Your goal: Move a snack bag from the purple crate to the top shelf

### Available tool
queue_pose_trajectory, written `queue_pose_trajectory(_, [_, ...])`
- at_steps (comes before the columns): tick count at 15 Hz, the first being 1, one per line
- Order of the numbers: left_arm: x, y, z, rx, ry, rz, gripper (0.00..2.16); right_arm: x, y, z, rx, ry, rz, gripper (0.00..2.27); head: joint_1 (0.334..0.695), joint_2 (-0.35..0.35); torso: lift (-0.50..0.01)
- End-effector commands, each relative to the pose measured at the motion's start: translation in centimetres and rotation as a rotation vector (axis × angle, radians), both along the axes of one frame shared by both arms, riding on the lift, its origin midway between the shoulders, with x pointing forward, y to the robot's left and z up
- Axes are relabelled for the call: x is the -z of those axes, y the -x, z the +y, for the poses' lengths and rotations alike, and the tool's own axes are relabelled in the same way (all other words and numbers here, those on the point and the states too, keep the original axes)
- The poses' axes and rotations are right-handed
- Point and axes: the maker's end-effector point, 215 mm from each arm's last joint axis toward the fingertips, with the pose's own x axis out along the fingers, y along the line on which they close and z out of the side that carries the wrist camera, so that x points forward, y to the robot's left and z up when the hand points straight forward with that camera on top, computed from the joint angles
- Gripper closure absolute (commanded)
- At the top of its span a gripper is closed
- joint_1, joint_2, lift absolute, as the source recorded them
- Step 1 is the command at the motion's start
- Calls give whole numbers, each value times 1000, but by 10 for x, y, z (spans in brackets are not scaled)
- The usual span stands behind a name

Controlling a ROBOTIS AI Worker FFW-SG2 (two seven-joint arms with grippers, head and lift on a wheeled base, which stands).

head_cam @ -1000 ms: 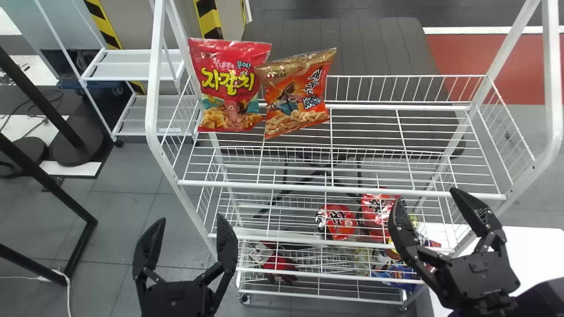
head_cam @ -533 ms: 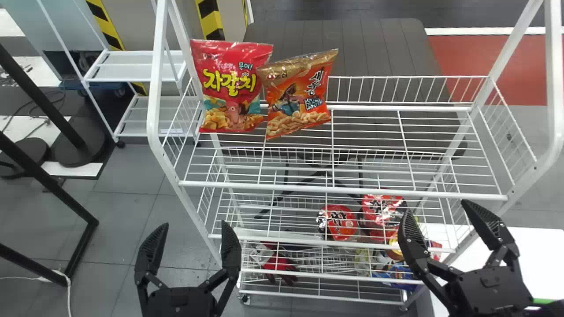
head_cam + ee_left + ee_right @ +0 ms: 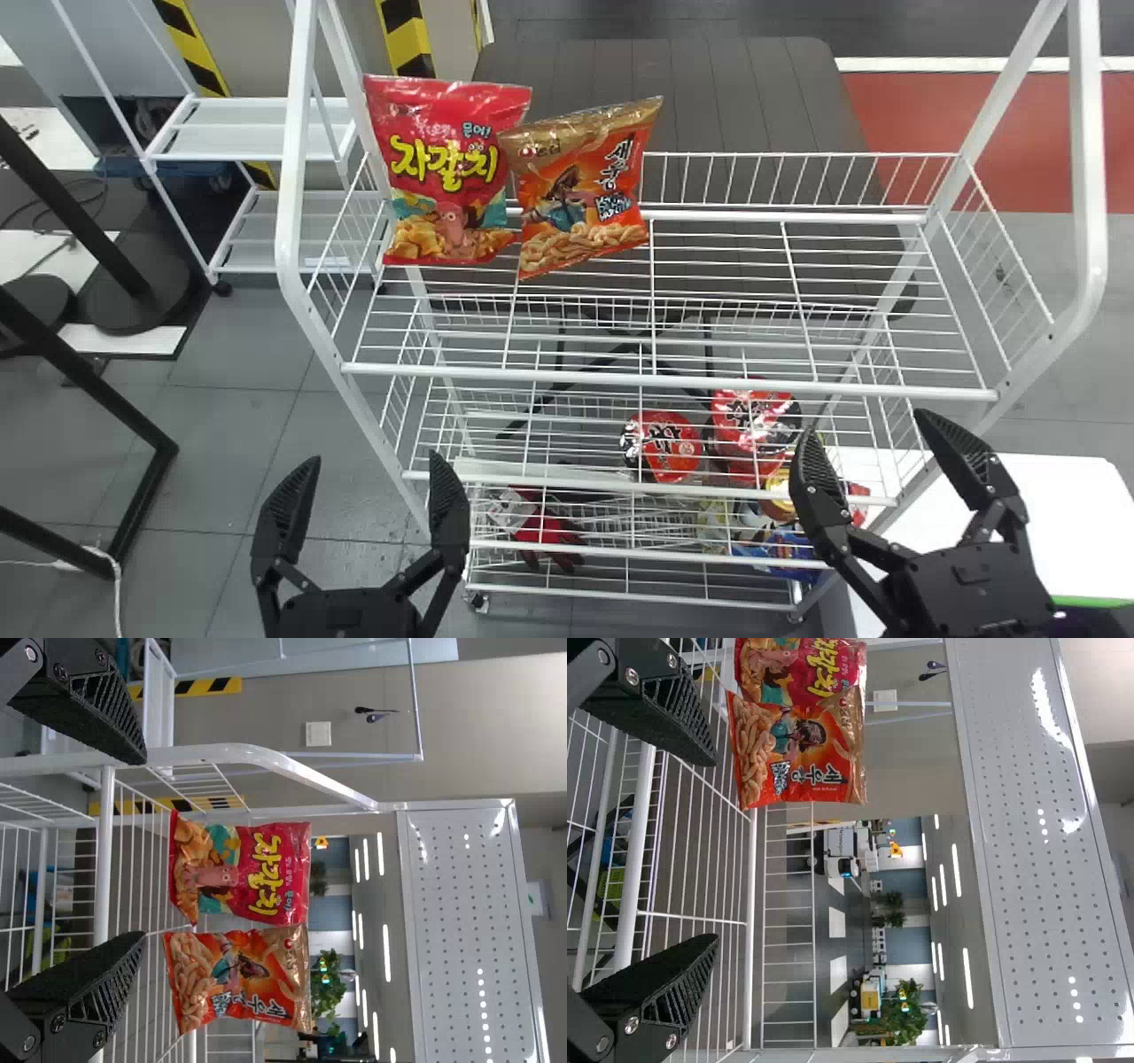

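Plainly on the white wire top shelf [image 3: 780, 215], toward the left and back: a red plastic snack bag [image 3: 447, 173], long axis upright, printed front toward the robot. Just beside, partly overlapping, an orange-and-gold plastic snack bag [image 3: 580, 190], facing likewise, top tilted right. Open room from there to the right side rail [image 3: 1009, 241] and forward to the white front rail [image 3: 664, 380]. Nearer the robot, the black left gripper [image 3: 374, 459] and black right gripper [image 3: 865, 422], jaws wide on both.

The red and the orange-gold snack bags [image 3: 447, 168] [image 3: 580, 186] look like glossy, crinkled plastic film; the white wire rack [image 3: 673, 380] looks like smooth, painted metal.The pillow-shaped red plastic snack bag [image 3: 447, 168] looks glossy and crinkled at far left; the white wire-metal rack [image 3: 673, 380] looks smooth.
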Motion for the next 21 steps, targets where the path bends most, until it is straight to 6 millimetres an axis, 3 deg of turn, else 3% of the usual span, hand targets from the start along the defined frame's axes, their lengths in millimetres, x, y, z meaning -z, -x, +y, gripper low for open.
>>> queue_pose_trajectory(1, [0, 0, 0, -1, 3, -3, 124, -1, 0, -1, 1, 1, -4, 124, 695, 54, -1])
queue_pose_trajectory(21, [4, -3, 3, -6, 0, 0, 124, -2, -1, 0, 7, -10, -6, 120, 695, 58, -1])
